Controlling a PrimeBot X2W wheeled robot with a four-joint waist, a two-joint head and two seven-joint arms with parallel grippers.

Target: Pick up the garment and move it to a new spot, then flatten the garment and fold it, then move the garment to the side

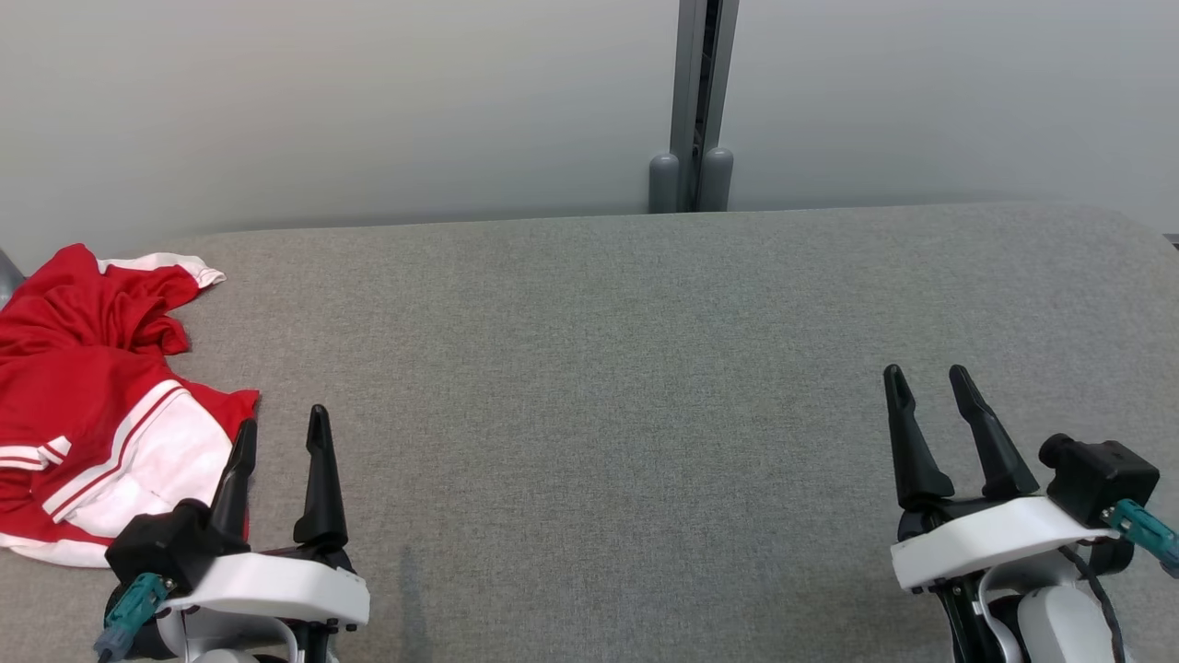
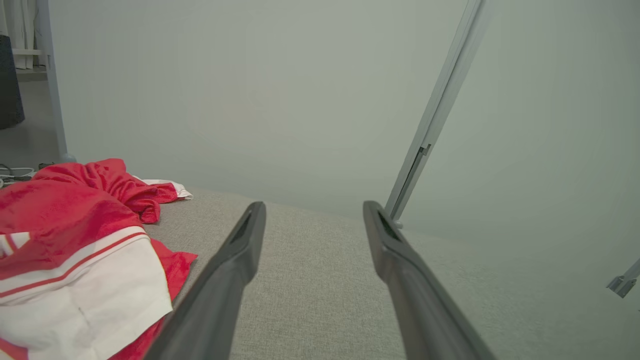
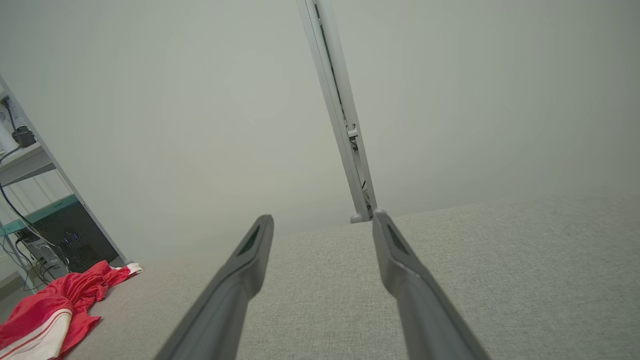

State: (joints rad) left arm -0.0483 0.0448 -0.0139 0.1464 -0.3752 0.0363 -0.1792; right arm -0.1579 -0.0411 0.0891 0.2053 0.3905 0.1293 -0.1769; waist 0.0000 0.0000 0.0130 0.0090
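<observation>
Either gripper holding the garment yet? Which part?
Nothing held. Left gripper and right gripper both open, empty; garment lies crumpled beside the left one.

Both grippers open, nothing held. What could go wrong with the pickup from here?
The garment lies crumpled at the left edge of the table, so a nudge might push it off. It is bunched in layers, so the left gripper, open beside it, may pinch only one fold. The right gripper sits far across the table, so a two-handed lift needs a long reach.

A grey fabric surface [image 1: 645,368] meets a pale wall [image 1: 368,92] split by a grey metal post [image 1: 702,92]
</observation>
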